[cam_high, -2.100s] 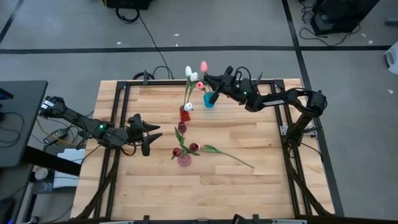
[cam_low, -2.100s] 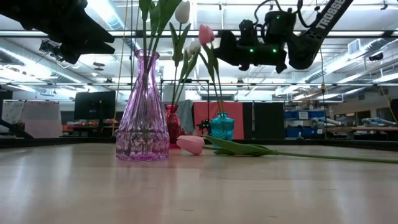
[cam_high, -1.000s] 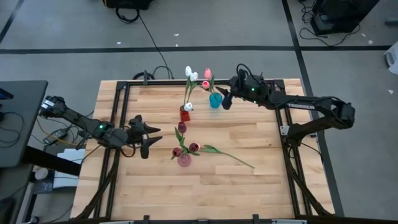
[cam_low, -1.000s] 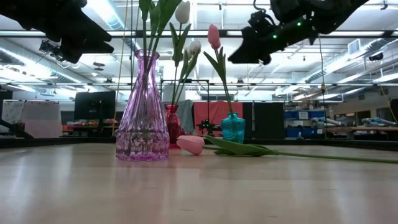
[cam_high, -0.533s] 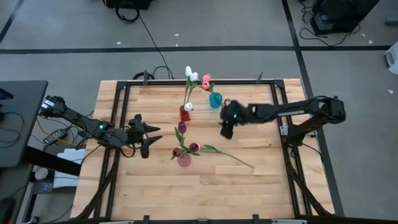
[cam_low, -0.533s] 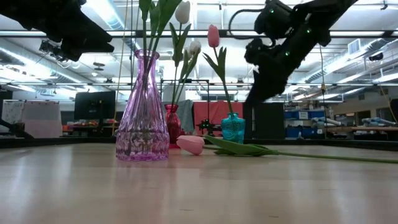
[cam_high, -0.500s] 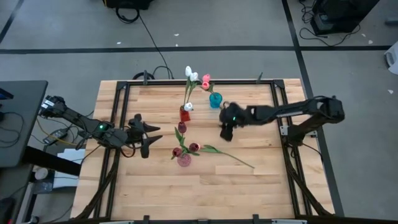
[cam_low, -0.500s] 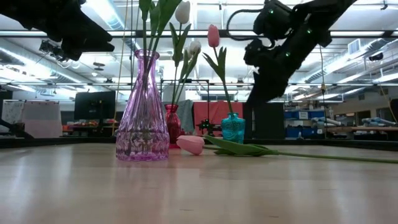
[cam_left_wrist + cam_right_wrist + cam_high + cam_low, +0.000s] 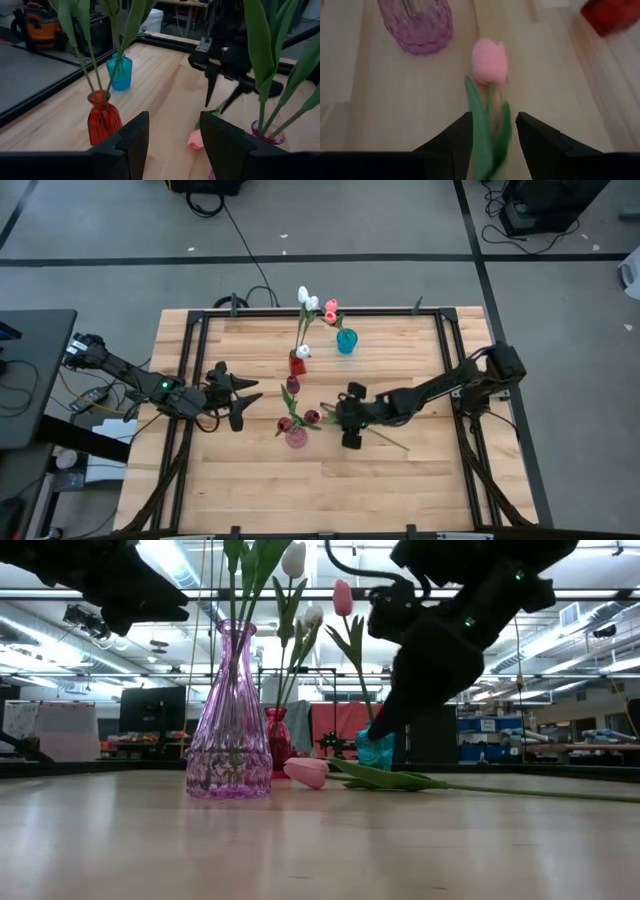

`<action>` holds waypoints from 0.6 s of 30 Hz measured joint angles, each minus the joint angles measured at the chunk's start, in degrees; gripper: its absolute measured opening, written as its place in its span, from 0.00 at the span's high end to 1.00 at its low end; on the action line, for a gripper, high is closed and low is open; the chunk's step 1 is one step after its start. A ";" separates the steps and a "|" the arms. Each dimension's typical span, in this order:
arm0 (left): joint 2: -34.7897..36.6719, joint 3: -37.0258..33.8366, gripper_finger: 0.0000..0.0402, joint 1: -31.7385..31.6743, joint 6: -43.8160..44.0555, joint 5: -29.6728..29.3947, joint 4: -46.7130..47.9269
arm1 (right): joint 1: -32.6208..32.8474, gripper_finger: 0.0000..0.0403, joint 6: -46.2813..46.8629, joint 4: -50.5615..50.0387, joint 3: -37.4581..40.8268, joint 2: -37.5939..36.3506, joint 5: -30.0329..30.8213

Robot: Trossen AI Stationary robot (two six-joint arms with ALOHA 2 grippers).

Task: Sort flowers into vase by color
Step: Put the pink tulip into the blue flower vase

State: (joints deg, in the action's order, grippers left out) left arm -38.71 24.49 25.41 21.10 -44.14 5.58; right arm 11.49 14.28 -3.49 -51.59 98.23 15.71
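Three vases stand mid-table: the widest vase (image 9: 297, 438) nearest the front edge, a second vase (image 9: 298, 364) behind it, a third vase (image 9: 346, 342) farther back and to the right. A loose tulip (image 9: 489, 62) lies on the table (image 9: 420, 480) just right of the widest vase (stem trailing rightward), under the right gripper (image 9: 349, 417); the left gripper (image 9: 244, 404) sits well left

Premises present as a robotics lab or workshop. A light wooden slatted table (image 9: 400, 480) on a black metal frame (image 9: 190, 360) stands on grey concrete floor marked with dark tape lines (image 9: 300, 258), with loose black cables (image 9: 245, 255) running across it. Beyond the table: long ceiling strip lights (image 9: 560, 685), a dark flat monitor (image 9: 150, 708) and blue storage shelving (image 9: 485, 735).
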 joint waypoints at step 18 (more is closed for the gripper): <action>-6.96 -2.40 0.55 5.05 -2.35 -3.88 -1.03 | -3.99 0.49 1.21 -9.18 -10.43 6.96 -3.89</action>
State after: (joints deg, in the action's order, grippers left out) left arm -45.67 22.09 30.46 18.75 -48.02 4.54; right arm 7.50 15.49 -12.66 -62.02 105.19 11.83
